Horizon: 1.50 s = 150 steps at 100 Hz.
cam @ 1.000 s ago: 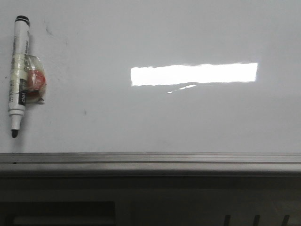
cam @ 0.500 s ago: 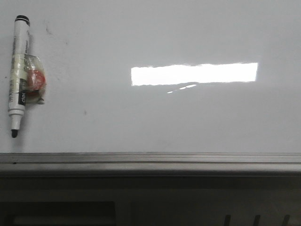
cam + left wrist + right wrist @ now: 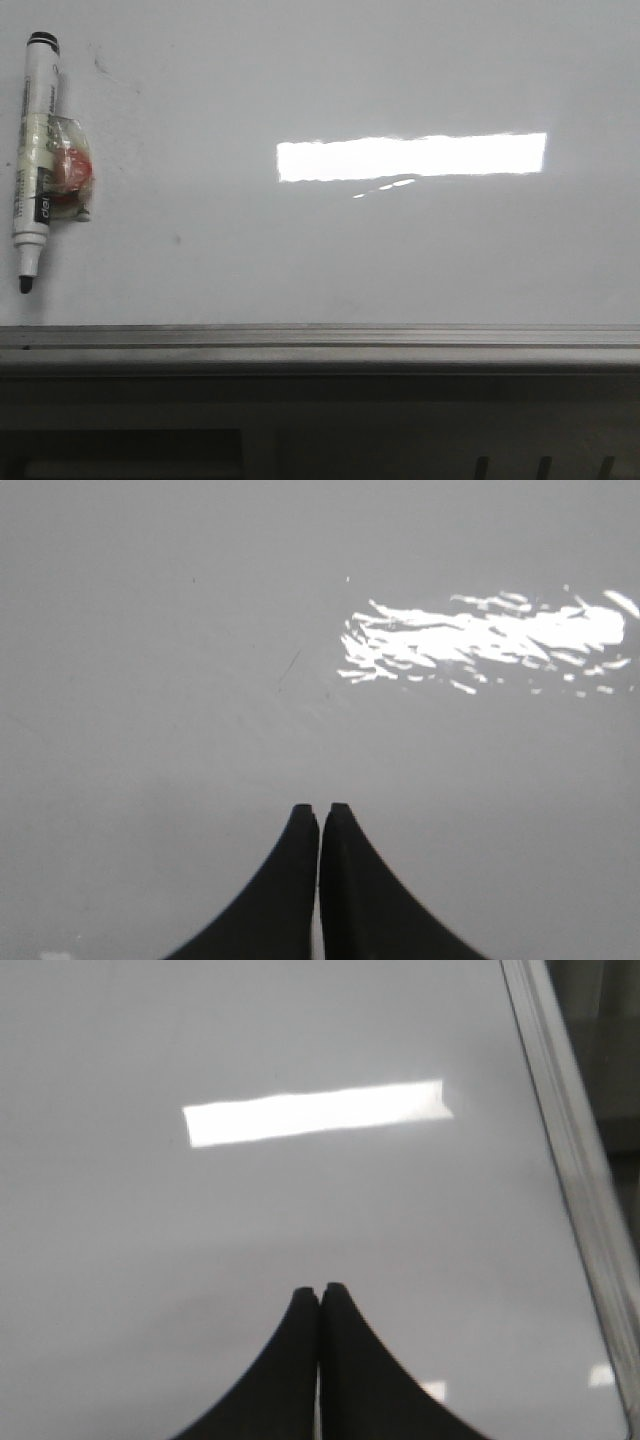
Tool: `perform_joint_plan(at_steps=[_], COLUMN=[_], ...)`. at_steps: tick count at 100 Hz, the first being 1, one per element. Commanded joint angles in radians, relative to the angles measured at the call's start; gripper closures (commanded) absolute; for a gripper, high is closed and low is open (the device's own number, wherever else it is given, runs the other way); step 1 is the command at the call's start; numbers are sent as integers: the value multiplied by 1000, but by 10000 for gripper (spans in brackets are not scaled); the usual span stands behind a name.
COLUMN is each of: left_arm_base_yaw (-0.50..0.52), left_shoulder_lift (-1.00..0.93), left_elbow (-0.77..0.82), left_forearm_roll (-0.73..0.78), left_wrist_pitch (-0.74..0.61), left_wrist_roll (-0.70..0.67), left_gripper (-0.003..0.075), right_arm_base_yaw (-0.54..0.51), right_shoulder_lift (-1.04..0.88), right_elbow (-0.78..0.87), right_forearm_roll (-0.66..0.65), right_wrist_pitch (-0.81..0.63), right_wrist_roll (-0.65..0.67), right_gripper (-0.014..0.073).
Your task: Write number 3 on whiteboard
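Note:
The whiteboard (image 3: 400, 260) fills the front view, glossy white, with a bright rectangular light reflection. No number 3 shows on it, only faint specks. A white marker (image 3: 33, 160) with black cap end and black tip lies on the board at the far left, an orange-red lump taped to its side. My left gripper (image 3: 320, 808) is shut and empty over bare board (image 3: 150, 680). My right gripper (image 3: 320, 1288) is shut and empty over the board (image 3: 150, 1240) near its grey rail (image 3: 570, 1170). Neither gripper shows in the front view.
A grey metal rail (image 3: 320, 338) edges the board along the near side in the front view, with a dark grey panel (image 3: 320, 430) beyond it. A short faint dark streak (image 3: 290, 665) marks the board in the left wrist view.
The marker and the light reflection sit slightly higher and further left in the front view than before; the view has shifted a little. Nothing else differs.

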Motion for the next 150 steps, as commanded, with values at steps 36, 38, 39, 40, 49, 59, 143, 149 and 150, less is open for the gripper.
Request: perform_joint_plan(at_steps=[36, 38, 39, 40, 49, 59, 143, 149, 150], left_arm_base_yaw=[-3, -3, -3, -3, -5, -5, -302, -375, -394], left_shoulder_lift=[228, 245, 256, 262, 313, 336, 349, 349, 349], left_elbow=[-167, -180, -189, -193, -236, -255, -266, -267, -267], left_forearm_roll=[-91, -96, -108, -112, -143, -147, -18, -45, -47], left_wrist_pitch=[1, 1, 1, 1, 10, 19, -126, -113, -113], left_wrist_roll=[-10, -10, -10, -10, -10, -10, -10, -10, -10], left_gripper=[741, 741, 741, 741, 740, 740, 361, 361, 361], right_arm_base_yaw=[3, 3, 3, 3, 3, 3, 3, 3, 3], right_shoulder_lift=[174, 182, 187, 192, 202, 202, 202, 202, 202], right_elbow=[-263, -277, -285, -292, -306, -306, -306, -306, -306], right_forearm_roll=[164, 164, 164, 164, 164, 164, 164, 164, 164], right_wrist_pitch=[273, 286, 292, 294, 291, 294, 302, 302, 299], right_wrist_roll=[-23, -23, -23, -23, -23, -23, -23, -23, -23], right_gripper=[658, 658, 658, 658, 658, 658, 658, 658, 658])
